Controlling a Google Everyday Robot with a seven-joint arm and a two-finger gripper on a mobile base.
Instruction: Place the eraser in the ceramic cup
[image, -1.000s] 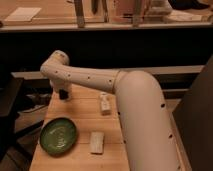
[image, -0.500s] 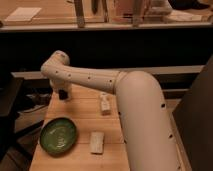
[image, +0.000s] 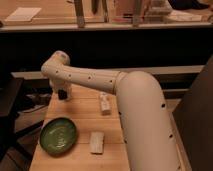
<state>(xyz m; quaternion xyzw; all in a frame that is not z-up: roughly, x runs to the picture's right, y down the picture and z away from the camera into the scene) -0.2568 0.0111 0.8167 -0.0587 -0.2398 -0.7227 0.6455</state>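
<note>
While gripper (image: 62, 94) hangs at table's (image: 80, 114) far-left corner — jaws' state unclear | green dish (image: 58, 135) empty

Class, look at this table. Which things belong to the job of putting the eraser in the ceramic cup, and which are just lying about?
Belong to the job:
- gripper, at the back left of the table
- green dish, front left, probably the ceramic cup
- flat pale block near the front, likely the eraser

Just lying about:
- small off-white item mid-table
</note>
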